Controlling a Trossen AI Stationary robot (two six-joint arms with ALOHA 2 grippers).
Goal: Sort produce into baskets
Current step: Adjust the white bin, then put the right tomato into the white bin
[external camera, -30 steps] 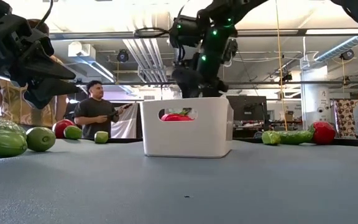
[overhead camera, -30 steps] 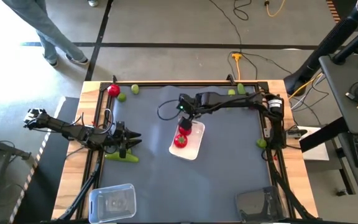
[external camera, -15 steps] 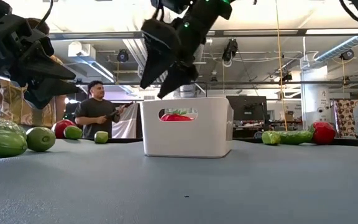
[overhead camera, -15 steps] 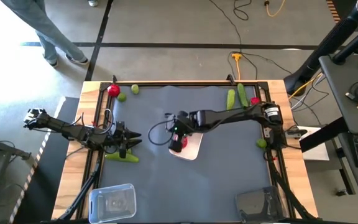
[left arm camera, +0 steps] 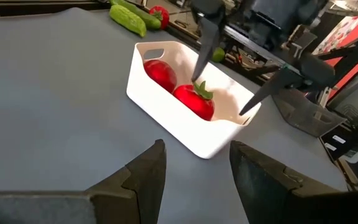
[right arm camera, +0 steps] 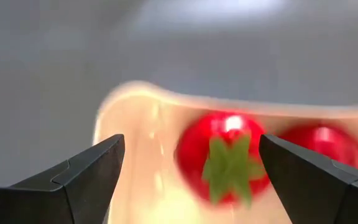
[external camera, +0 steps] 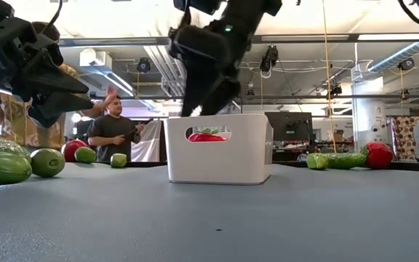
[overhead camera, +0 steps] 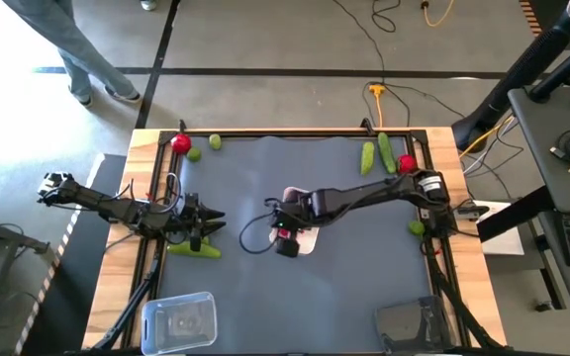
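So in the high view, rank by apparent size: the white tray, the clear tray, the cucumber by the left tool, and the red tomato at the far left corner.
1. Clear tray, though the white tray is partly hidden by the right tool, so their order is unsure.
2. Cucumber beside the left tool.
3. Tomato, smallest.

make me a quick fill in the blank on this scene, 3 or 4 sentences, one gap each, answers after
1. The white tray holds ____ tomatoes.
2. The right gripper hangs over that tray with its fingers ____.
3. The left gripper waits beside a ____ at the table's left edge.
4. The clear tray sits near the table's front ____ corner.

Missing words: two; open; cucumber; left
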